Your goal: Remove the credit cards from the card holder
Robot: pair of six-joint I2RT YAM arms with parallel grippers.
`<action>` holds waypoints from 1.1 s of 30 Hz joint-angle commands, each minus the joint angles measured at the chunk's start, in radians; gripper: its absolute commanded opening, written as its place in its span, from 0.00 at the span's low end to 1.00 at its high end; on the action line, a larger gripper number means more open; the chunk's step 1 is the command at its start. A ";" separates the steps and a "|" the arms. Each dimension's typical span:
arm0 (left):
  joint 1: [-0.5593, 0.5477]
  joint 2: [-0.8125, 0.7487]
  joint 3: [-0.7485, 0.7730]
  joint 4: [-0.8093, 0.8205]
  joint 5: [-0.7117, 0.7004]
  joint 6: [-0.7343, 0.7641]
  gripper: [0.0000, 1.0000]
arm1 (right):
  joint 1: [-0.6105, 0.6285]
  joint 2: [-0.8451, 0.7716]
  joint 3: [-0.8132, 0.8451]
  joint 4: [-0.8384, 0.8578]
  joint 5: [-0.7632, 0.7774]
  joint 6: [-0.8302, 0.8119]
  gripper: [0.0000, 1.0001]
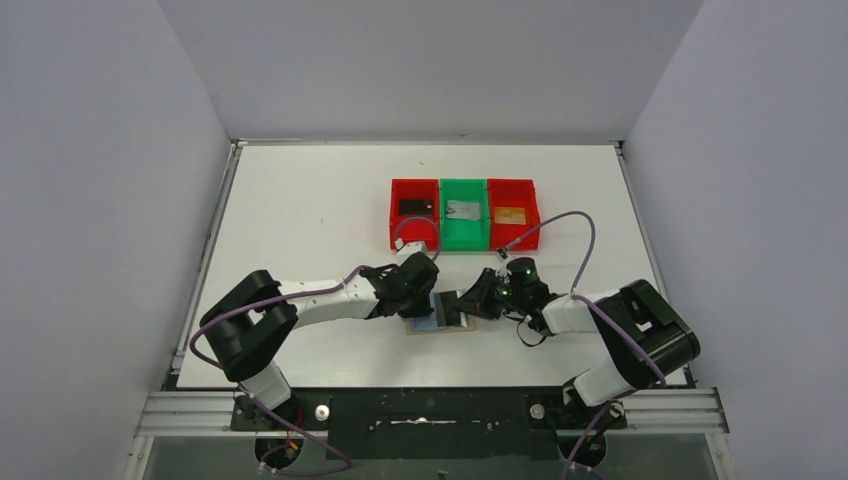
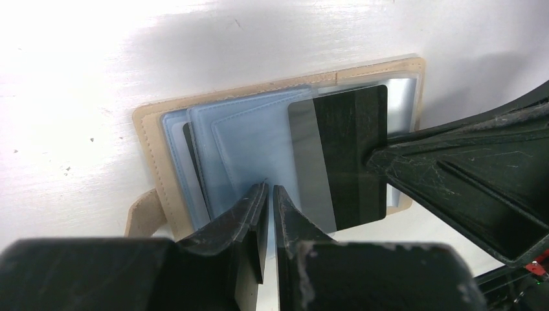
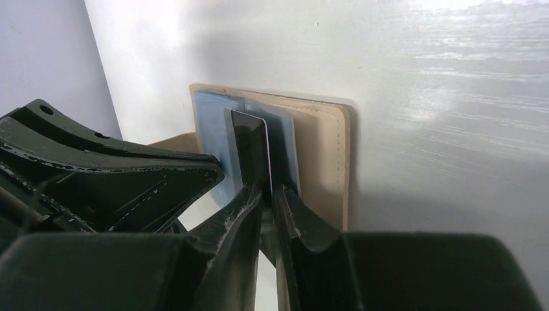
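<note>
The tan card holder lies open on the table between both arms, its pale blue sleeves facing up. My left gripper is shut on the edge of a blue sleeve of the card holder. A black credit card with a grey stripe sticks partway out of a clear sleeve. My right gripper is shut on that card's right edge. Three more credit cards lie in the bins at the back: black, silver-grey and gold-orange.
A row of three bins stands behind the card holder: red, green, red. The holder's closure tab sticks out on its left side. White walls enclose the table on three sides.
</note>
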 commanded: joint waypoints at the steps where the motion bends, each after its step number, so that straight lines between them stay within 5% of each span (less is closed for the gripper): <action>1: -0.001 0.020 0.016 -0.076 -0.014 0.028 0.09 | -0.006 0.021 0.004 0.040 -0.006 -0.015 0.16; 7: -0.003 0.019 0.006 -0.078 -0.012 0.022 0.07 | -0.003 0.063 -0.005 0.141 -0.035 0.031 0.25; 16: -0.001 0.003 0.000 -0.090 -0.029 0.013 0.06 | -0.007 -0.002 -0.016 0.055 0.028 -0.008 0.01; 25: 0.001 -0.021 -0.001 -0.070 -0.033 0.025 0.07 | -0.010 -0.055 -0.008 -0.012 0.043 -0.050 0.00; 33: 0.002 -0.007 0.004 -0.058 -0.016 0.030 0.06 | -0.009 0.010 -0.006 0.094 -0.028 -0.011 0.17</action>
